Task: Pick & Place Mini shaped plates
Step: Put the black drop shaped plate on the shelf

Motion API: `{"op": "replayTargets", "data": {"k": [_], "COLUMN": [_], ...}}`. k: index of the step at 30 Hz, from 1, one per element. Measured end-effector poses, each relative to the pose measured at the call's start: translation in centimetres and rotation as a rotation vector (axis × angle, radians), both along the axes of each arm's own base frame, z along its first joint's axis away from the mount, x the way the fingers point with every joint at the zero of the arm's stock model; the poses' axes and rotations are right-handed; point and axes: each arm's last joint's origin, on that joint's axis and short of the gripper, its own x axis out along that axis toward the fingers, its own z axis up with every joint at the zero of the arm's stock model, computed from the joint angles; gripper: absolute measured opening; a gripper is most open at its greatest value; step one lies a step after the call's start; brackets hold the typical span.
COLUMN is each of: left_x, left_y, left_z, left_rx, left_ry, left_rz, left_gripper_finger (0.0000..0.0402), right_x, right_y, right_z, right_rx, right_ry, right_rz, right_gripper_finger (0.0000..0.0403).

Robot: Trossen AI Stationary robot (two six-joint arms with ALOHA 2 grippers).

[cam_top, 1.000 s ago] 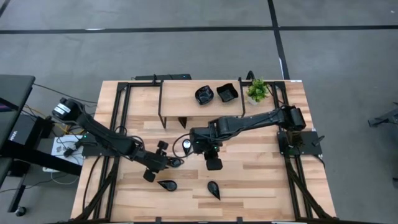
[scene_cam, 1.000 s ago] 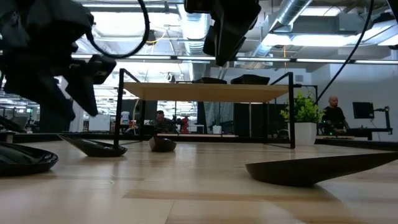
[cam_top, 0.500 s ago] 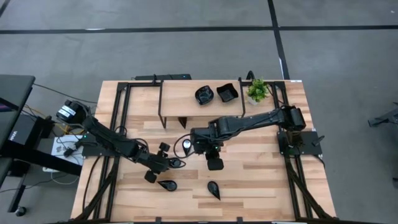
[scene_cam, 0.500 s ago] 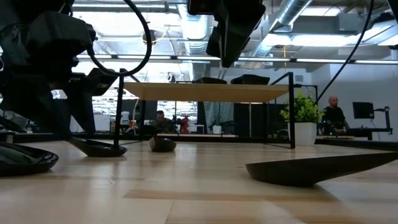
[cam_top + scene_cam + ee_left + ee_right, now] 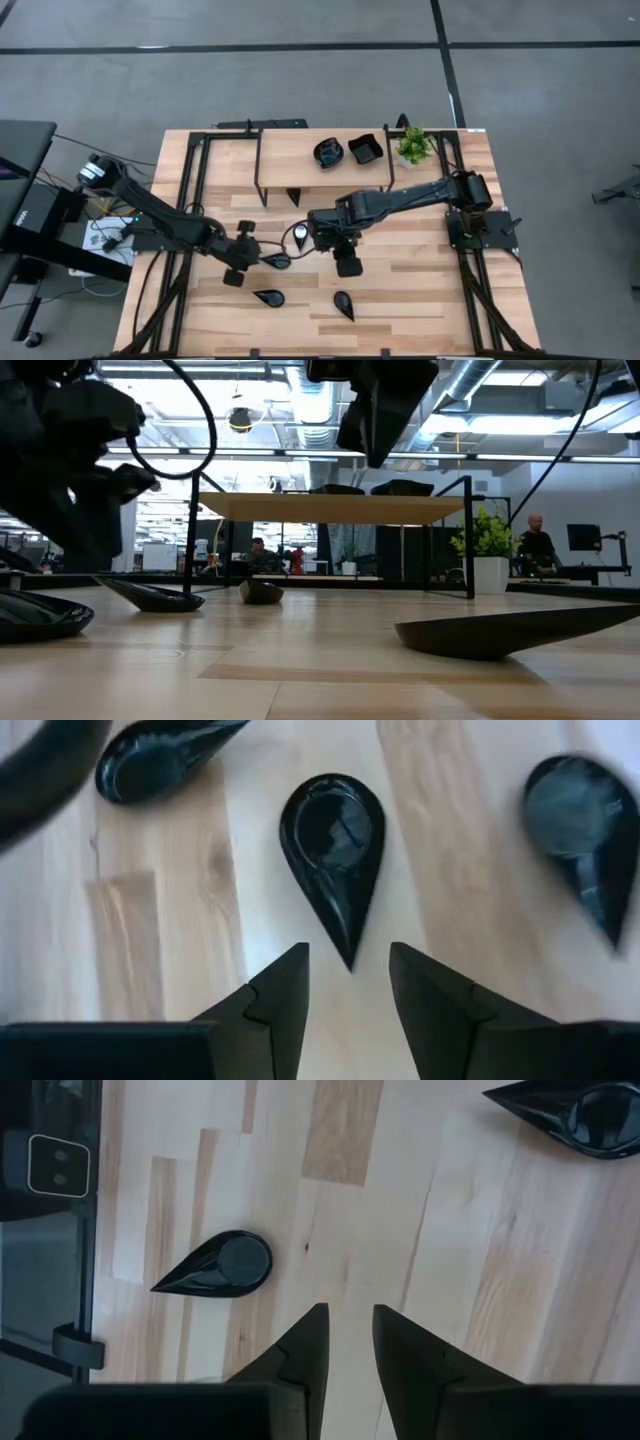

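Several glossy black teardrop plates lie flat on the wooden table. One plate (image 5: 335, 845) lies just ahead of my open left gripper (image 5: 348, 970), its pointed tip toward the gap between the fingers; the high view shows this plate (image 5: 276, 261) right of the left gripper (image 5: 250, 262). Other teardrop plates lie at mid-table (image 5: 300, 235) and toward the near edge (image 5: 268, 297), (image 5: 343, 303). A scalloped round bowl (image 5: 328, 152) and a square bowl (image 5: 365, 149) rest on the shelf. My right gripper (image 5: 345, 255) hangs open above the table (image 5: 350, 1320), over bare wood.
A black-framed wooden shelf (image 5: 320, 165) stands along the table's far side, with a small potted plant (image 5: 413, 145) at its right end. Black frame rails (image 5: 195, 200) run along both table sides. Bare wood lies on the table's right half (image 5: 430, 290). People sit far behind (image 5: 537, 540).
My left gripper has drawn back a little toward the table's left edge, staying low over the table, and its arm has swung toward the far side. The teardrop plate before it stays on the table.
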Motion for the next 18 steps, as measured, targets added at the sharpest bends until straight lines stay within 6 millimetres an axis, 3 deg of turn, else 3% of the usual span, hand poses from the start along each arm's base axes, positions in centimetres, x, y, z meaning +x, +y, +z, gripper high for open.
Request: {"op": "replayTargets", "data": {"k": [7, 18], "left_x": [-0.7, -0.1], "left_y": [0.2, 0.0], "left_z": [0.5, -0.7], "left_rx": [-0.144, -0.104], "left_ry": [0.045, 0.088], "left_rz": [0.112, 0.118], "left_gripper_finger": [0.0146, 0.021], "right_x": [0.0, -0.1], "right_y": [0.3, 0.5], "right_z": [0.0, 0.0], "right_rx": [0.0, 0.002], "right_ry": [0.0, -0.001], "right_rz": [0.007, 0.007], "right_gripper_finger": [0.0077, 0.0077]}}
